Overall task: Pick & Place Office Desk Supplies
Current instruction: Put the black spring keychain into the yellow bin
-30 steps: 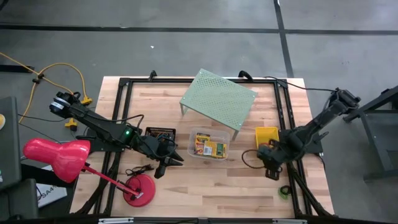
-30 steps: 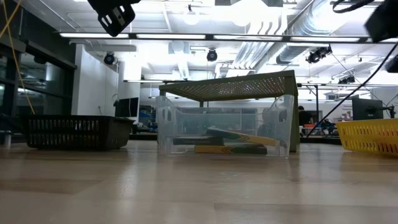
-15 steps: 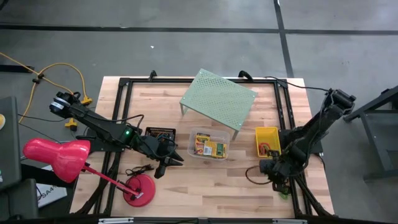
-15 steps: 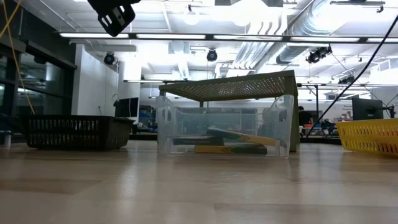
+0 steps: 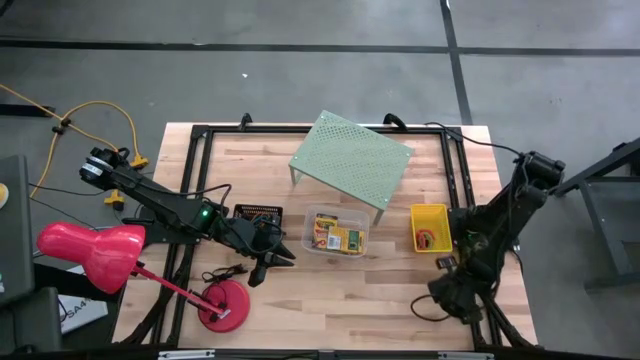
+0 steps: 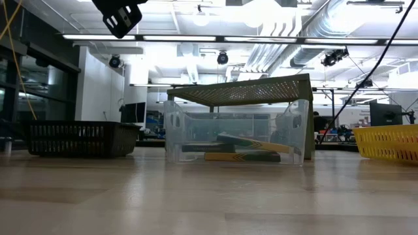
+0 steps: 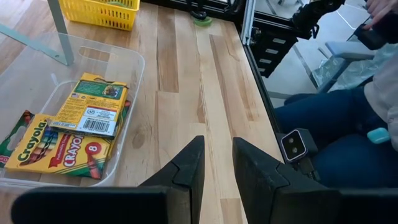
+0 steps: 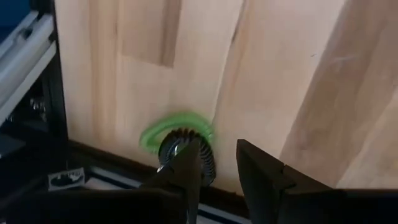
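Note:
A clear tub (image 5: 337, 236) in the table's middle holds green-and-yellow card boxes (image 7: 81, 124). To its right stands the yellow basket (image 5: 430, 228), to its left the black mesh tray (image 5: 258, 213). A green ring (image 8: 177, 132) lies flat at the table's near right corner, with a dark ridged round thing (image 8: 186, 152) against it. My right gripper (image 8: 216, 147) is open and points down over that corner (image 5: 452, 293), one fingertip in front of the ring. My left gripper (image 7: 217, 165) hangs open above the table, left of the tub (image 5: 275, 252), with nothing between its fingers. My right gripper has one fingertip (image 8: 188, 163) in front of the green ring's near side (image 8: 163, 132) in its wrist view. I cannot tell whether it touches the ring or the dark round thing. Nothing lies between its two fingers.
A pale green perforated shelf (image 5: 350, 158) stands behind the tub. A pink-red desk lamp (image 5: 110, 255) has its base at the near left. Small dark items (image 5: 222, 272) lie by my left gripper. Black frame rails (image 8: 37, 93) border the corner. A seated person (image 7: 336, 143) is beyond the table's edge.
My right gripper has swung from beside the yellow basket toward the table's near right corner. It has sunk and turned as it went, and now stands over the green ring. In the low view it has left the picture's upper right.

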### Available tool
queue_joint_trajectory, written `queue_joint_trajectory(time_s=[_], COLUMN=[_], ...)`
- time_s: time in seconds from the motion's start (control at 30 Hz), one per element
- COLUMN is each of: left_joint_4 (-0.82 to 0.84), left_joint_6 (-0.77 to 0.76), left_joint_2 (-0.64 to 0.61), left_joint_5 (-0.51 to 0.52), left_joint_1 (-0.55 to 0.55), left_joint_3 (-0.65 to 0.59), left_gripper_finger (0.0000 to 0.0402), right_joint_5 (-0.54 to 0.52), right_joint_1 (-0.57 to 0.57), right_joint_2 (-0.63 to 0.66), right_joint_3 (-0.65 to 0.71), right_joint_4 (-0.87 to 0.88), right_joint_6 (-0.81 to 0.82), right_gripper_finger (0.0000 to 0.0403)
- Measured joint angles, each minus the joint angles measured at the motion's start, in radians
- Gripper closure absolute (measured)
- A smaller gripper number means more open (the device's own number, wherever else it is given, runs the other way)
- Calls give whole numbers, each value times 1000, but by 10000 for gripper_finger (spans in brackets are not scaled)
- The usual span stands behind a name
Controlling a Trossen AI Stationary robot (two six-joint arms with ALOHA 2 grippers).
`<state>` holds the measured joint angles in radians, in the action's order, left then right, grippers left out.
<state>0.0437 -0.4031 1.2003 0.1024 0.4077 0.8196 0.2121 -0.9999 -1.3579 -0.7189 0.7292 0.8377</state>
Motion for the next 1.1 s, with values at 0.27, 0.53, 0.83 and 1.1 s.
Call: queue_joint_trajectory(time_s=[0.27, 0.53, 0.83, 1.1], left_joint_4=[0, 0, 0, 0], left_joint_6=[0, 0, 0, 0], left_joint_2=[0, 0, 0, 0], left_joint_5=[0, 0, 0, 0], left_joint_1=[0, 0, 0, 0], left_joint_3=[0, 0, 0, 0], left_gripper_finger=[324, 324, 324, 324], right_joint_5=[-78, -108, -109, -127], right_joint_1=[-101, -143, -145, -146], right_joint_2=[0, 0, 0, -30], right_joint_3=[0, 0, 0, 0], right_joint_4=[-2, -2, -9, -9], right_joint_6=[3, 4, 3, -3], right_gripper_finger=[312, 312, 311, 311])
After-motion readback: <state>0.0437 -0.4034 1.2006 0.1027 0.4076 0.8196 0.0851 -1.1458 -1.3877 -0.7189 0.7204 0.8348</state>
